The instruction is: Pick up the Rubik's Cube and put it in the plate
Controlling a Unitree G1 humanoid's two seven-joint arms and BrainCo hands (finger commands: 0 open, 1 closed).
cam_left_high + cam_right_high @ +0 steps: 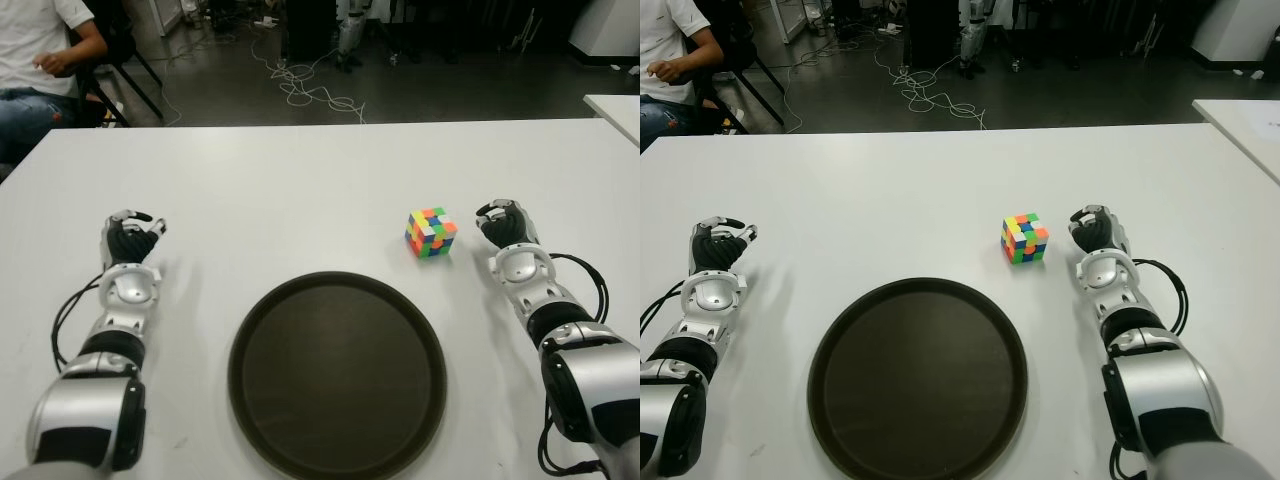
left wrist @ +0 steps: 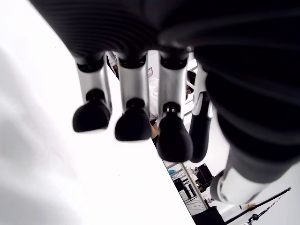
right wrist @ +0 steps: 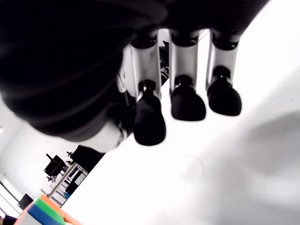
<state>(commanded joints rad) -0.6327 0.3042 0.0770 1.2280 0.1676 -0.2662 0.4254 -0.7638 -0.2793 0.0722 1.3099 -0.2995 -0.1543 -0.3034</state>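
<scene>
One Rubik's Cube [image 1: 431, 233] sits on the bench [image 1: 300, 180], right of frame centre, not picked yet. It's just beyond the upper-right rim of the plate [image 1: 337, 375], close but not touching. My right robot hand [image 1: 508, 224] shows just right of the cube at about the same height in frame, fingers curled, holding nothing. The right wrist view confirms it: fingertips [image 3: 150, 124] over bare bench, cube only at the corner. My left robot hand [image 1: 131, 236] shows far left, well apart from the cube, fingers also curled and empty. Right hand is clearly the nearer one. Cube lies to its left, so my call is a short sideways reach, then carry down-left into the plate. A seated person [image 1: 40, 60] is at upper left.
</scene>
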